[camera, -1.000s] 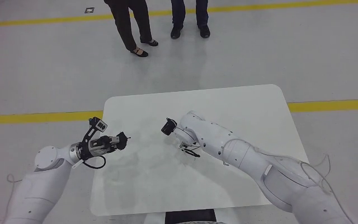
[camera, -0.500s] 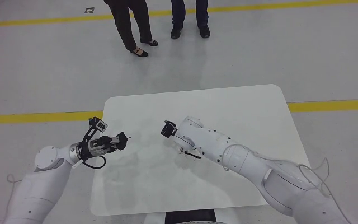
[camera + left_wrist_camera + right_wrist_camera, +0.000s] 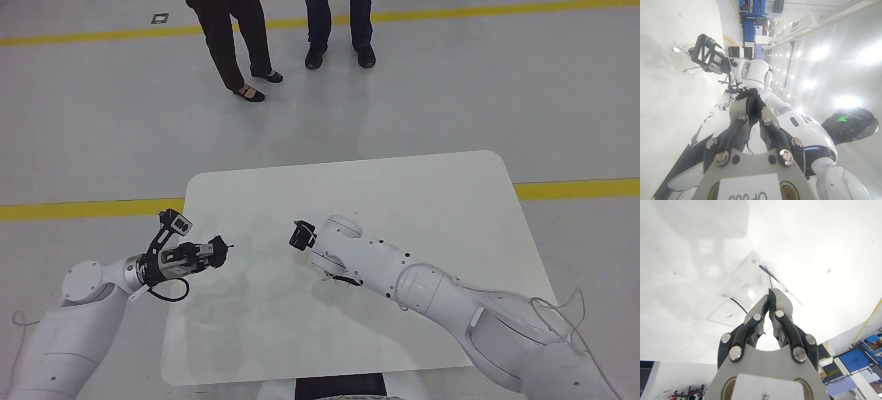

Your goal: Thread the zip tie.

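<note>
The middle of the zip tie [image 3: 764, 269] is hidden behind the pressed-together fingers of the right gripper [image 3: 769, 293], and from above the right arm [image 3: 420, 285] largely covers that gripper, the tie there too thin to trace

Top view down onto table [image 3: 440, 190], left wrist view low across it, right wrist view close above it.

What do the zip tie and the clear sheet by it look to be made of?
The zip tie: thin black flexible plastic, likely nylon; it curves where the right gripper pinches it. The clear sheet: rigid transparent plastic, probably acrylic; the table shows through, edges straight and bright.
</note>
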